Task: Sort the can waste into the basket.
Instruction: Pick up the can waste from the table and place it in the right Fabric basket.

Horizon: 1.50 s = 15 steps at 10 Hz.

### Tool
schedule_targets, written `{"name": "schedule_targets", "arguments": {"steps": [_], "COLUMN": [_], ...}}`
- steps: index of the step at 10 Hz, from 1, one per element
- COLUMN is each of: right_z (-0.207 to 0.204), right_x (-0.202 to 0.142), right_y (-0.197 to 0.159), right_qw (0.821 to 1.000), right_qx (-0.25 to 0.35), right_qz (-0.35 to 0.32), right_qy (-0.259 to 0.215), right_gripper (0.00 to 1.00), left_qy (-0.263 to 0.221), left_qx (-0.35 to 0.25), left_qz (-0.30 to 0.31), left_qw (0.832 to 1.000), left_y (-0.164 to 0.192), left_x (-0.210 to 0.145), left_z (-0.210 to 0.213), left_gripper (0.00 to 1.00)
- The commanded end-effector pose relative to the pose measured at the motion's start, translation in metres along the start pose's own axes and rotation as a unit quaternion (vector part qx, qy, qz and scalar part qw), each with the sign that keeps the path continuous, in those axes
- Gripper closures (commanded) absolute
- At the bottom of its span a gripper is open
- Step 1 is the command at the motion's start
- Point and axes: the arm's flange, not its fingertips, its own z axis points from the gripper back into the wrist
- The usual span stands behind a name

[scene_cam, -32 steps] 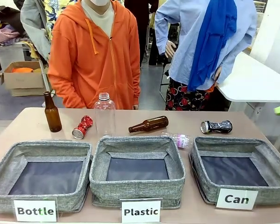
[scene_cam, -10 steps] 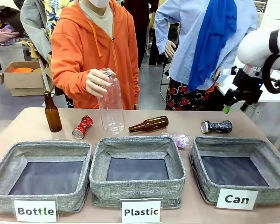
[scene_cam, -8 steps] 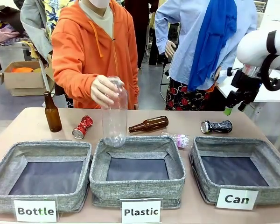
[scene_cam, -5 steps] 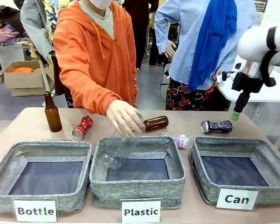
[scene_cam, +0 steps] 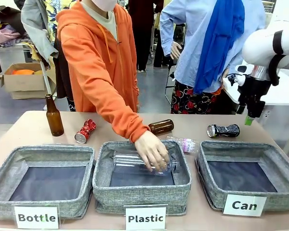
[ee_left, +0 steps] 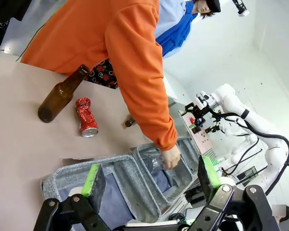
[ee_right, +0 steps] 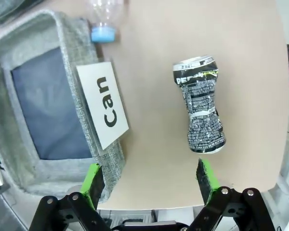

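My left gripper (ee_left: pixel 150 175): jaws wide apart, nothing held. The red can (ee_left: pixel 85 117) lies on the table well ahead of it, past the baskets. A person's hand (scene_cam: pixel 151 151) rests on a clear bottle (scene_cam: pixel 127 161) inside the Plastic basket (scene_cam: pixel 142 195). My right gripper (ee_right: pixel 149 177): jaws wide apart, empty, above the table. The black can (ee_right: pixel 201 111) lies just ahead by one finger, the Can basket (ee_right: pixel 82 45) by the other.

Right arm (scene_cam: pixel 272 45) enters from the upper right, its wrist bent so that the right gripper (scene_cam: pixel 251 114) points downward. Its green pads (ee_right: pixel 93 179) stand wide apart, holding nothing. Left gripper (ee_left: pixel 151 177) is likewise spread and unloaded.
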Motion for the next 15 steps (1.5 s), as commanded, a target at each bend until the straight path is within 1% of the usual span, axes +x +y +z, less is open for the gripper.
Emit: {"name": "schedule_targets", "arguments": {"steps": [1,4,5,7,9,10,11,12,15], "right_z": [-0.002,-0.003,-0.017,-0.043,-0.064,-0.073,-0.082,-0.088,-0.098], "right_x": [0.0,0.0,0.002,0.005,0.005,0.004,0.002,0.0,0.002], "right_y": [0.004,0.003,-0.006,-0.016,-0.028,-0.033,-0.037,-0.038,-0.039], "right_qw": [1.0,1.0,1.0,0.999,0.999,0.999,0.998,0.998,0.997], "right_qx": [0.023,0.015,0.016,0.017,0.012,0.007,0.014,0.026,0.015], "right_qz": [-0.002,0.0,0.005,0.028,0.025,0.039,0.043,0.044,0.054], "right_qy": [0.002,0.002,0.013,0.015,0.022,0.024,0.031,0.033,0.044], "right_gripper": [0.0,0.0,0.0,0.0,0.0,0.0,0.0,0.0,0.0], "left_qy": [-0.01,-0.01,-0.01,-0.01,-0.01,-0.01,-0.01,-0.01,-0.01], "left_qx": [-0.008,-0.008,-0.008,-0.008,-0.008,-0.008,-0.008,-0.008,-0.008], "left_qz": [-0.012,-0.012,-0.012,-0.012,-0.012,-0.012,-0.012,-0.012,-0.012], "left_qw": [1.0,1.0,1.0,1.0,1.0,1.0,1.0,1.0,1.0], "left_y": [0.0,0.0,0.0,0.0,0.0,0.0,0.0,0.0,0.0], "left_x": [0.001,0.001,0.001,0.001,0.001,0.001,0.001,0.001,0.001], "left_z": [-0.002,-0.002,-0.002,-0.002,-0.002,-0.002,-0.002,-0.002,-0.002], "left_gripper": [0.0,0.0,0.0,0.0,0.0,0.0,0.0,0.0,0.0]}}
